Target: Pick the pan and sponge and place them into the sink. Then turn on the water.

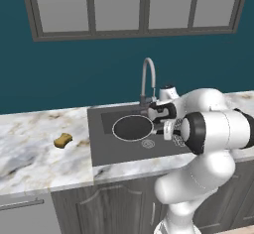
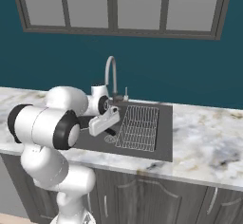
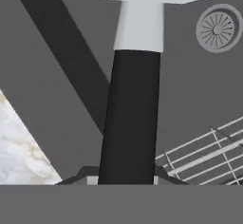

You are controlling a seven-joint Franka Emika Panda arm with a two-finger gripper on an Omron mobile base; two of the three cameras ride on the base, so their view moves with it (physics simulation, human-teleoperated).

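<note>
With the pan [image 1: 132, 128] hanging over the sink [image 1: 106, 148] basin, my gripper [image 1: 158, 124] is clamped narrow on its handle [image 3: 129, 123], which in the hand view runs straight up from between the finger tips to a pale collar and the pan's rim. Step in hand, as I judge it: lower the pan into the sink and release. To do it well I should keep the pan level, bring it down until the base seats on the dark floor left of the wire rack [image 2: 138, 127], and only then open the jaws, so it does not drop or tip. I should also keep the rim off the faucet [image 1: 147, 79], which stands just beyond the far edge of the sink. Whether the pan already touches the basin floor I cannot tell from these views. Pan: round, shallow, black inside, thin pale grey rim, dark straight handle. The drain [image 3: 218, 28] shows just beside the rim in the hand view. The sponge [image 1: 63, 140], small and yellow-brown, lies on the marbled countertop [image 1: 30, 144] well left of the sink, not yet moved. No water runs.
</note>
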